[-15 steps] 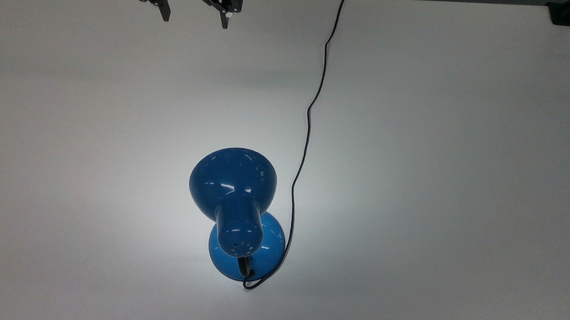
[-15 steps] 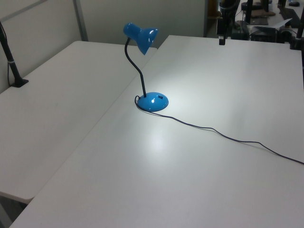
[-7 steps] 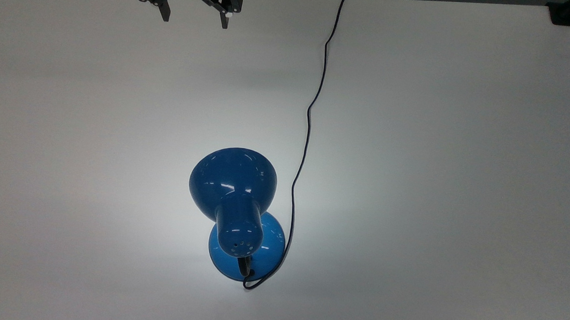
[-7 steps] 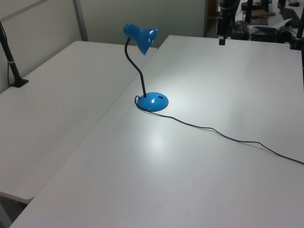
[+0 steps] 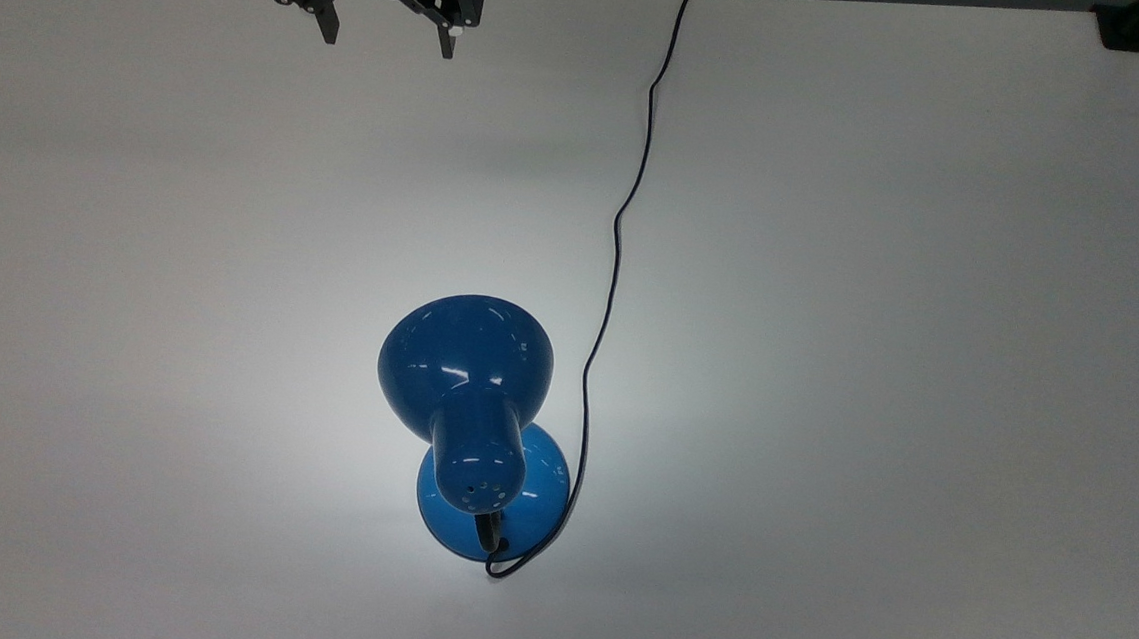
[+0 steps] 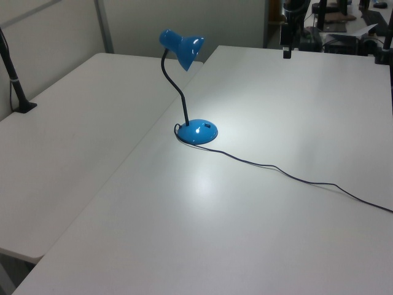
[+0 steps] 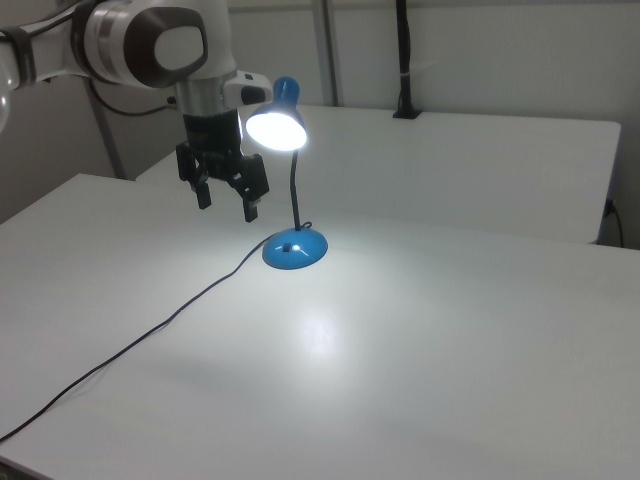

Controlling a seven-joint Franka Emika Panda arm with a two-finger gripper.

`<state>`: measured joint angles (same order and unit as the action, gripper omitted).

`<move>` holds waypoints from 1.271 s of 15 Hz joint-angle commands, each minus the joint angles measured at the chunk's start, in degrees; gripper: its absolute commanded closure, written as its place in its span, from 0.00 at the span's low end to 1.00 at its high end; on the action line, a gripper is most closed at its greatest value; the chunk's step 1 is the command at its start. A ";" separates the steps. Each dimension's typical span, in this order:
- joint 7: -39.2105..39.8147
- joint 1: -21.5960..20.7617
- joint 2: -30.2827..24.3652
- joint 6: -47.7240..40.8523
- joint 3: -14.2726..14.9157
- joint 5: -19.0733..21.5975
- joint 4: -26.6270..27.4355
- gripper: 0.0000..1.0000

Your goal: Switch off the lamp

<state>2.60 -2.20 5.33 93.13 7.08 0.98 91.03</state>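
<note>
In the top view the claw [image 5: 385,38] hangs at the upper left over the far edge of the white tabletop [image 5: 879,331], its two black fingers [image 5: 329,27] spread wide and holding nothing; the body above them is cut off by the top border. Lower and toward the middle stands the lamp [image 5: 469,393], glossy blue, its dome shade tipped so that the vented cylindrical neck covers part of the round base. It is lit: a pale pool of light lies on the tabletop around it. The claw is well apart from it. To the right of the lamp the thin black cord [image 5: 618,233] loops out from behind the base and runs in loose bends to the far edge of the tabletop. In the right view the claw [image 7: 226,205] hangs open in the air at the left, with the white arm [image 7: 150,45] above it, and just to its right in the picture the shade of the lamp [image 7: 277,125] glows white on a curved black stem over the blue base. A small dark mark on the base cannot be made out clearly.
</note>
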 commanded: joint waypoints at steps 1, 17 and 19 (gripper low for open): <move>-0.23 -0.52 -0.49 0.12 0.22 -1.59 0.64 0.00; 8.47 -0.79 2.84 6.88 -0.04 0.07 0.55 1.00; 8.38 -0.88 4.59 11.78 -0.57 1.38 0.55 1.00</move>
<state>9.91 -2.56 7.99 99.15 6.66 0.18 91.08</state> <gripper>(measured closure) 0.991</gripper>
